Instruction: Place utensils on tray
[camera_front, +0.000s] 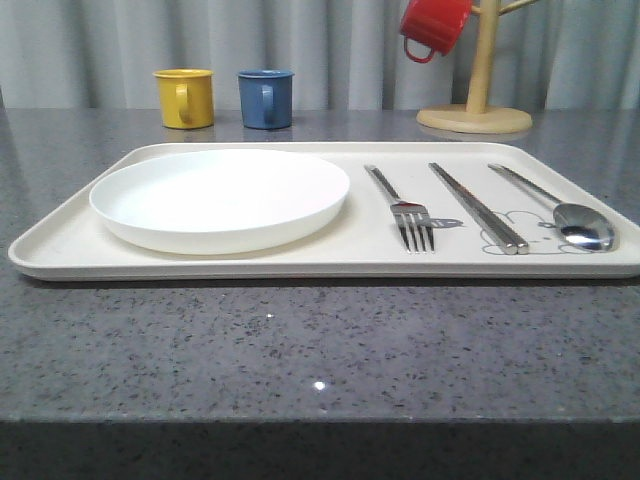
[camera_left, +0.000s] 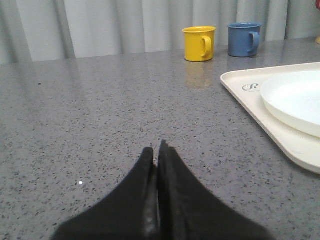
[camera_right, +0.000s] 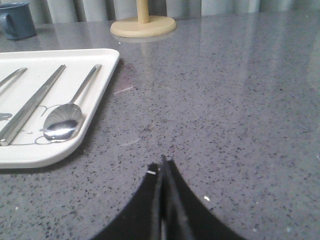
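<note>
The cream tray (camera_front: 70, 240) lies across the grey table. On it rest a round white plate (camera_front: 220, 197) at the left, then a silver fork (camera_front: 402, 210), a pair of chopsticks (camera_front: 478, 207) and a spoon (camera_front: 570, 215) at the right. In the left wrist view the tray corner (camera_left: 240, 80) and the plate (camera_left: 295, 100) sit to one side of my left gripper (camera_left: 156, 148), which is shut with nothing in it, over bare table. My right gripper (camera_right: 161, 164) is shut and empty too, over bare table beside the tray (camera_right: 102, 65), near the spoon (camera_right: 62, 122) and chopsticks (camera_right: 30, 107).
A yellow cup (camera_front: 185, 97) and a blue cup (camera_front: 266, 98) stand behind the tray. A wooden cup stand (camera_front: 475, 115) with a red cup (camera_front: 432, 25) hanging on it is at the back right. Grey curtains close off the back.
</note>
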